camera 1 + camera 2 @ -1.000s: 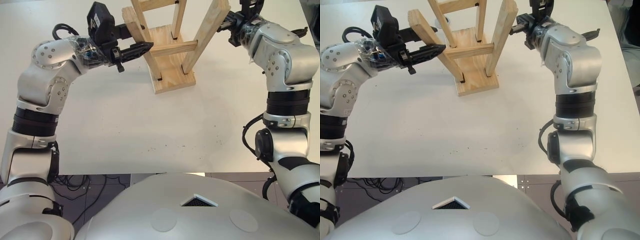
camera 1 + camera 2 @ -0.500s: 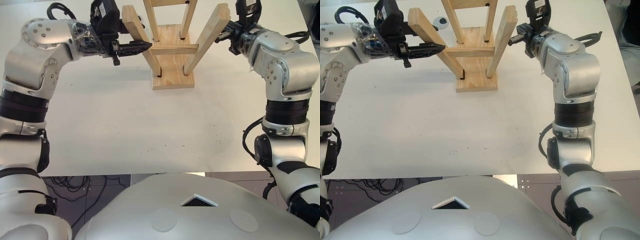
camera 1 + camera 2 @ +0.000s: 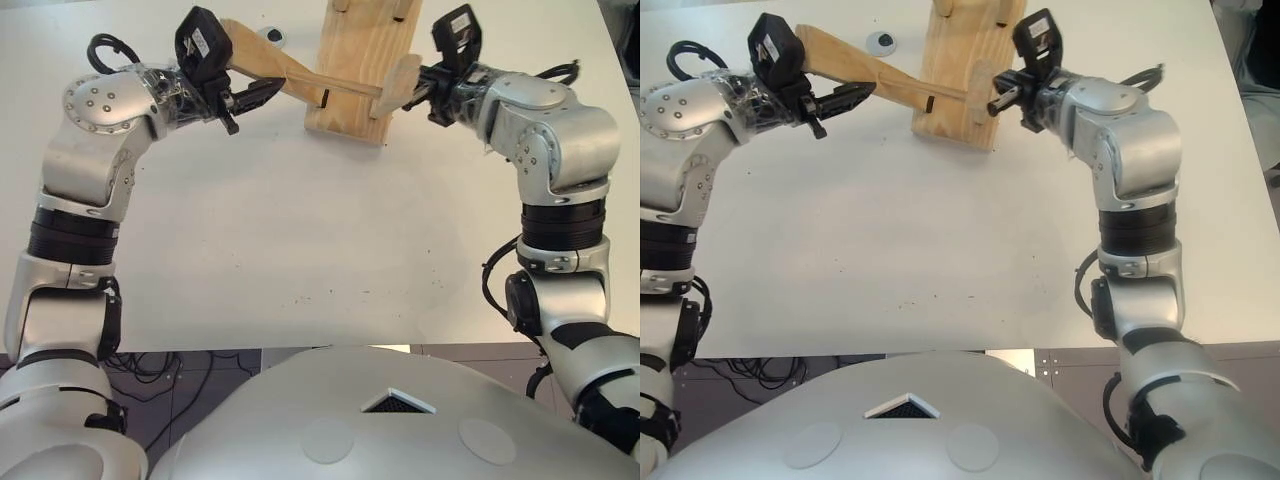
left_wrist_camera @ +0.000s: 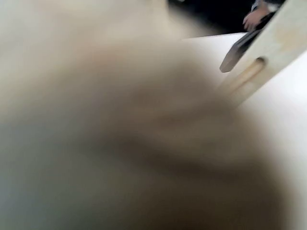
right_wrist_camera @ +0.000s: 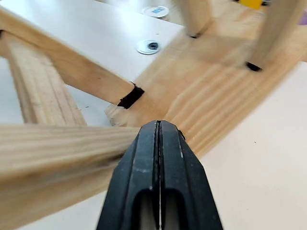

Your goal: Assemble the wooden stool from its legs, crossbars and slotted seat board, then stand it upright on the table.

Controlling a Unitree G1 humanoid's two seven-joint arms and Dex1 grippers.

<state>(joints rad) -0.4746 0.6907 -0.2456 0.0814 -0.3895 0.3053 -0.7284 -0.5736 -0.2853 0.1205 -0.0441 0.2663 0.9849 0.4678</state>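
Our left gripper (image 3: 265, 90) sits just under one pale wooden leg (image 3: 255, 62); we cannot tell whether it grips. Two small round white discs (image 5: 152, 46) lie on the white table (image 3: 300, 230). One light wooden stool (image 3: 362, 60) is tipped at the far side, slotted seat board (image 5: 216, 81) on edge, one crossbar (image 3: 350, 88) toward us. Our right gripper (image 5: 158, 125), pressed closed on nothing, is just beside the other leg (image 3: 402, 82).

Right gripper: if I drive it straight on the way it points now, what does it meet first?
Most likely the seat board: the right gripper, shut, has its tip aimed at the board's underside, with a stool leg running close beside it. The gap between them is unclear.
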